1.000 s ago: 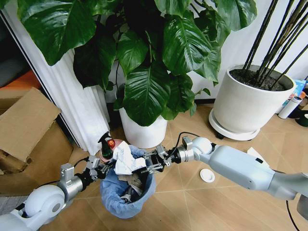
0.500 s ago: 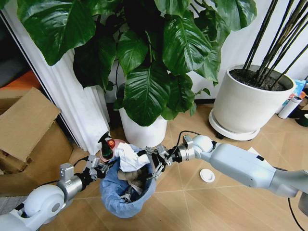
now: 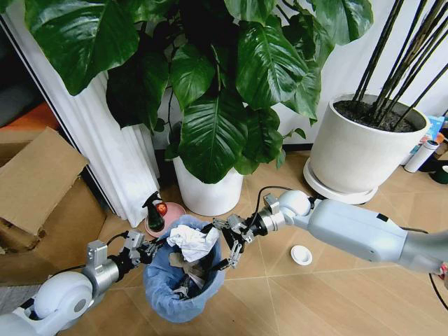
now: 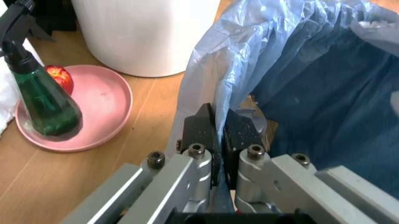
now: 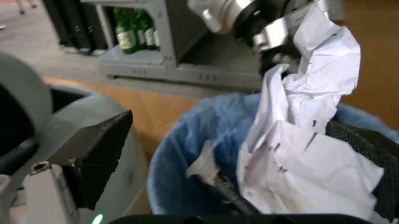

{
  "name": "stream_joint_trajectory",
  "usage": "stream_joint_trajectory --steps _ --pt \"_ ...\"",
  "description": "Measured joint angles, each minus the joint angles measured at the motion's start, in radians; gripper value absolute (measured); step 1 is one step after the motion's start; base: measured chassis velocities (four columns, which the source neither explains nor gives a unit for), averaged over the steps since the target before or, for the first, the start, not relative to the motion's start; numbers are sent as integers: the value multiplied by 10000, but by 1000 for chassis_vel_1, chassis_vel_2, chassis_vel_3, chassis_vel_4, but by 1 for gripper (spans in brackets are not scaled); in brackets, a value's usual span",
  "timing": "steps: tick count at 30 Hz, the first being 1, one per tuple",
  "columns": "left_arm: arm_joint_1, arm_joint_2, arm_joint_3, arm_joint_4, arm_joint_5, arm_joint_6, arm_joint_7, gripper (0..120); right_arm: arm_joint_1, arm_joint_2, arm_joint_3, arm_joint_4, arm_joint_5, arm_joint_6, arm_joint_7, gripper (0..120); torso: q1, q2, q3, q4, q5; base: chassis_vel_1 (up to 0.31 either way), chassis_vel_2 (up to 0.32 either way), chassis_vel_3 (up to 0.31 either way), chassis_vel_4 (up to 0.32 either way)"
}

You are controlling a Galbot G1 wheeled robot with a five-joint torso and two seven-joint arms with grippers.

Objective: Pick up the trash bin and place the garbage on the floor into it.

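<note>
The left gripper (image 4: pixel 217 128) has its fingers (image 4: pixel 198 130) pinched together on the light blue plastic liner at the rim of the small round dark trash bin (image 3: pixel 183 283). The right gripper (image 3: pixel 225 243) hangs at the bin's opposite rim with its fingers (image 3: pixel 234 256) spread apart and holding nothing. A crumpled white paper (image 3: pixel 192 241) rests on top of the bin's contents, between both grippers. A small white disc (image 3: pixel 302 255) lies on the floor beside the right arm.
</note>
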Motion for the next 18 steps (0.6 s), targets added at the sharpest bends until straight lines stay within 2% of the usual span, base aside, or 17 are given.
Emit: stream_joint_trajectory --steps 3,10,14,18 --pt "-26 0 0 0 -2 0 -2 0 295 55 -250 -7 -191 -21 -302 100 0 0 0 -3 -2 0 0 0 0" --pt "-11 -108 23 -1 37 3 -2 0 1085 393 -266 -275 -2245 185 -1375 100 0 0 0 -1 -4 0 0 0 0" --pt "-21 -151 23 0 46 4 -2 0 1206 515 17 -325 -3006 315 -1319 100 0 0 0 -2 -2 0 0 0 0" --pt "-36 -164 40 5 45 6 -12 0 1171 602 243 -336 -3439 423 -695 100 0 0 0 -1 -2 0 0 0 0"
